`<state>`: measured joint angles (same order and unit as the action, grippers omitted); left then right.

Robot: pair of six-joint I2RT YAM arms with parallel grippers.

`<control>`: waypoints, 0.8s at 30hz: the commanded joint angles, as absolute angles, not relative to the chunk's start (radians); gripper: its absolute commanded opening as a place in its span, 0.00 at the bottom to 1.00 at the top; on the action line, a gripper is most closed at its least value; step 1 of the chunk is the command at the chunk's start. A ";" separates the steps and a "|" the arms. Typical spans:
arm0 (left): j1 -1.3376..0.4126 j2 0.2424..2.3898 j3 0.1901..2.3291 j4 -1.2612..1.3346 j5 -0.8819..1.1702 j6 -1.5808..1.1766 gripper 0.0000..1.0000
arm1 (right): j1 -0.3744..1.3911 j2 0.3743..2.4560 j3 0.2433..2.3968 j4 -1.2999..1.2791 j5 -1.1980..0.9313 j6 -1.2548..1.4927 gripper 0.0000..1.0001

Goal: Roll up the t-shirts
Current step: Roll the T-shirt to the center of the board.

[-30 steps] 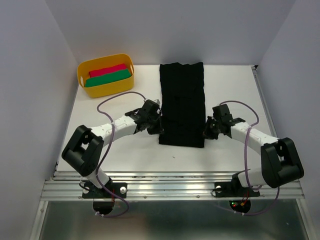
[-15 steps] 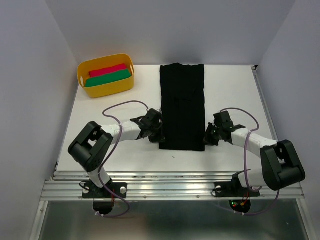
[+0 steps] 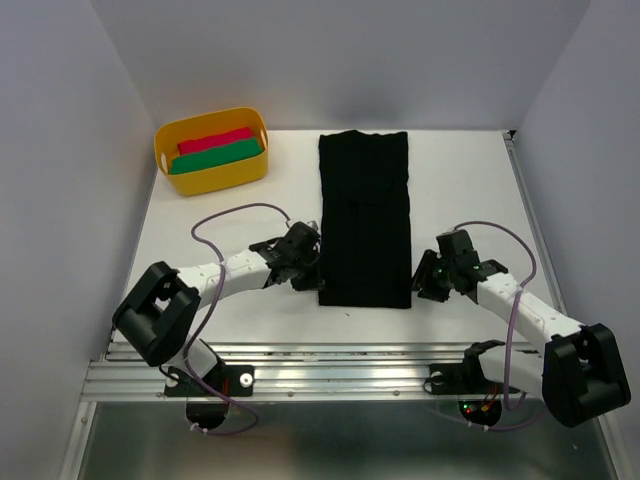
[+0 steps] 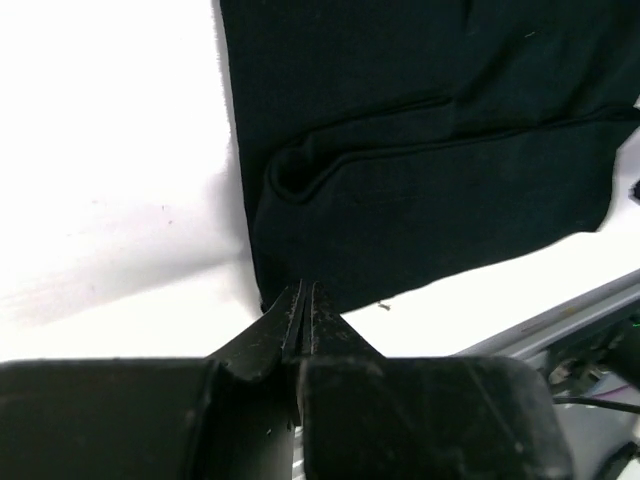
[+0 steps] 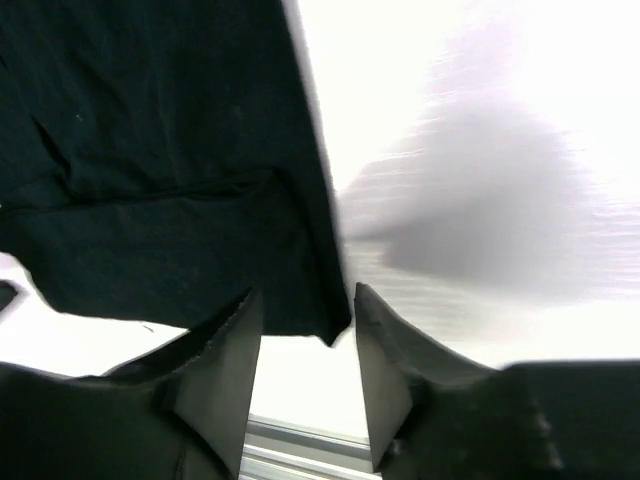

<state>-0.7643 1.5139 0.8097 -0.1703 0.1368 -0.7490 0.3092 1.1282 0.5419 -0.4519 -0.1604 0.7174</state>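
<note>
The right gripper [image 5: 305, 300] has just spread its jaws, freeing the long folded black cloth t-shirt [image 3: 364, 215]; the left gripper [image 4: 300, 290] stays pressed together, so rolling seems next.

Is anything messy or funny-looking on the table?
Not really. The black t-shirt lies in a straight, flat strip, with just a small pucker near its front left corner. The yellow tub holds a red roll and a green roll neatly.

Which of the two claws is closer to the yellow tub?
Left. The left gripper sits at the black t-shirt's near left corner, on the yellow tub's side; the right gripper is at the near right corner, across the shirt from the tub.
</note>
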 commanded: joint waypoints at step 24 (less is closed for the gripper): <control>-0.767 1.408 0.687 -0.123 0.175 -0.868 0.52 | 0.314 1.072 0.468 -0.439 -0.187 0.756 0.01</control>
